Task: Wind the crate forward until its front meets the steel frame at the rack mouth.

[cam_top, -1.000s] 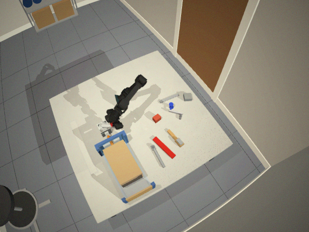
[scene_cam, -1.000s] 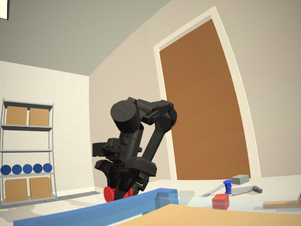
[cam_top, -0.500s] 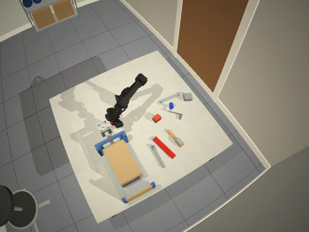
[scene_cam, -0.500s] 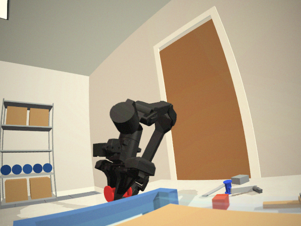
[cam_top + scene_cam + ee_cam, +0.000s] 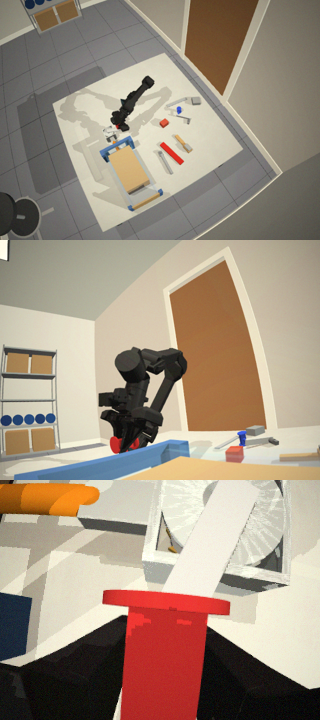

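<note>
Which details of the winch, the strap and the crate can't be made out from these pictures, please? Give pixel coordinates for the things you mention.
- Square key's seat in the winch point(image 5: 105, 133) point(image 5: 150, 562): covered in the wrist view by the handle's pale arm point(image 5: 212, 540).
- Crate's point(image 5: 129, 169) point(image 5: 196, 471) underside: hidden in the top view by its own top.
- Crate's far end: cut off by the exterior view's lower edge.
- Orange strap's point(image 5: 117, 148) point(image 5: 40, 500) far end: cut off by the wrist view's left edge.

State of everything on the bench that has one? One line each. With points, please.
Gripper point(image 5: 126, 445) point(image 5: 160, 630): shut on the red grip
Red grip point(image 5: 117, 126) point(image 5: 115, 444) point(image 5: 165, 665): upright, held, on the winch's crank arm
Winch point(image 5: 110, 133) point(image 5: 217, 572): crank arm fitted across its top
Crate point(image 5: 129, 167) point(image 5: 219, 469): inside the cubby, looks flat
Hammer point(image 5: 180, 140): lying down
Blue spool point(image 5: 178, 109) point(image 5: 242, 438): upright
</note>
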Motion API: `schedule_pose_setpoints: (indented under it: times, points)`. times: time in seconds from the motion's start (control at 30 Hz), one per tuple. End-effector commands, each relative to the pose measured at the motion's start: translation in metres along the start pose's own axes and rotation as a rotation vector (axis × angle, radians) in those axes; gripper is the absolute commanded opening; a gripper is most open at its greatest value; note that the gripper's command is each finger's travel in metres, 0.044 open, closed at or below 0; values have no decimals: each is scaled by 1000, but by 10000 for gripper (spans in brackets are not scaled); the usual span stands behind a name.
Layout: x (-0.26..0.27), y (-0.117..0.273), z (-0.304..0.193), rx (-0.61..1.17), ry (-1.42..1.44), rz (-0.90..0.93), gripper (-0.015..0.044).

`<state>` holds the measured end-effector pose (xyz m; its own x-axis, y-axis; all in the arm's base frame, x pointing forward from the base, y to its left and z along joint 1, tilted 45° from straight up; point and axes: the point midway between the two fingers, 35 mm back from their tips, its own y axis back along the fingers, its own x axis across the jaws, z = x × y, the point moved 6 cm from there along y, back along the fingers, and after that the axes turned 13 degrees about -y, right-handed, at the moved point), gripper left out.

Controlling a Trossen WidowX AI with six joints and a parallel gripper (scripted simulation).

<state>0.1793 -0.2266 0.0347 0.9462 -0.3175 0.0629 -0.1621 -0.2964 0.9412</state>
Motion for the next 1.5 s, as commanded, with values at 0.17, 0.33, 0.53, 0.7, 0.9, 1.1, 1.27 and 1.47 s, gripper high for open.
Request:
schedule_pose_setpoints:
  times: [0.17,0.33,0.53,0.7,0.9,1.1,1.27,1.47]
  points:
    - [-20,1,0,7,-20,-30,0]
    - [-25,2,1,7,-20,-31,0]
    - [-31,2,2,7,-20,-31,0]
    - [-36,2,3,6,-20,-31,0]
    - [-42,2,5,6,-20,-32,0]
    - [-48,2,7,6,-20,-32,0]
    - [-53,1,9,6,-20,-32,0]
    - [-59,1,12,5,-21,-33,0]
